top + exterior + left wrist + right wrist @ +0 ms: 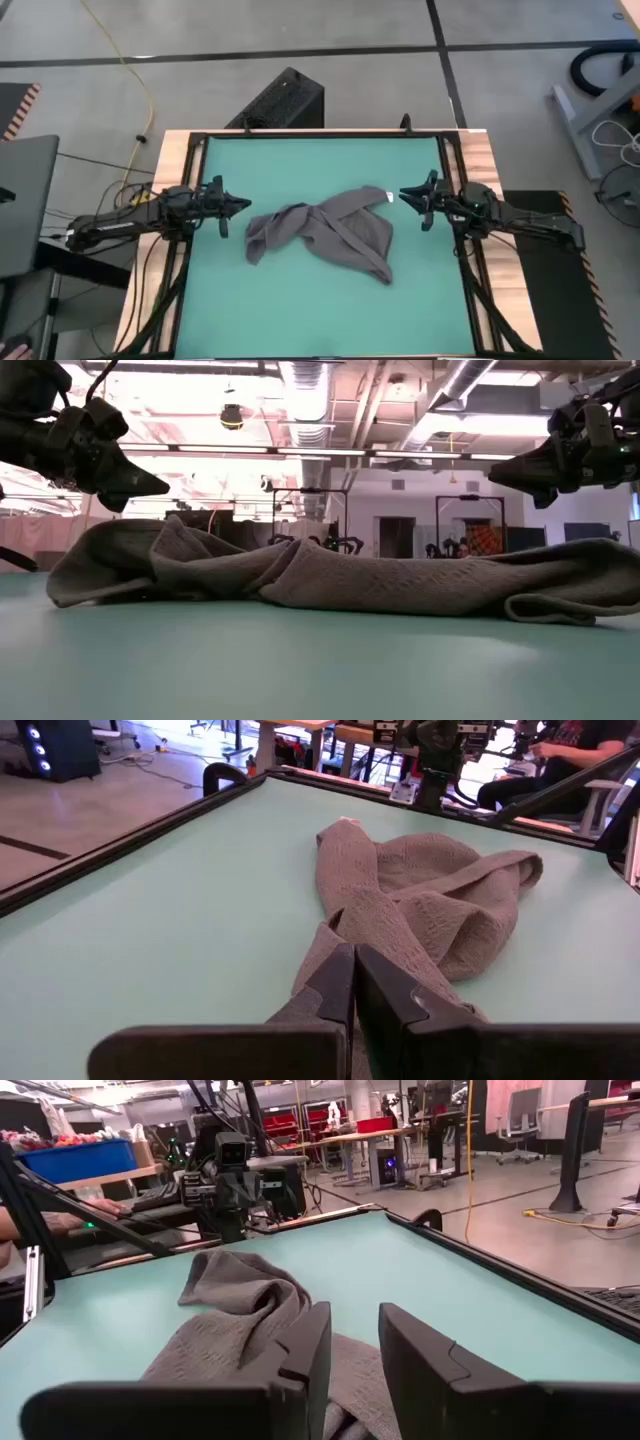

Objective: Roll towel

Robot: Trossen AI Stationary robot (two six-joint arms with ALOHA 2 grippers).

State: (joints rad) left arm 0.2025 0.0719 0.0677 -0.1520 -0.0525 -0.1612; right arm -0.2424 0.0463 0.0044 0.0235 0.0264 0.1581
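High view: left tool (243,207) closed, right tool (404,195) parted, both empty.

- even, bright overhead light falls on the green table (300,310), and the towel (330,232) casts only a faint, soft shadow.
- in the low view the ceiling lights (330,410) blow out to white glare.
- there the near table surface is blurred, with a pale sheen.
- both wrist views show their own fingers (345,990) soft and out of focus.
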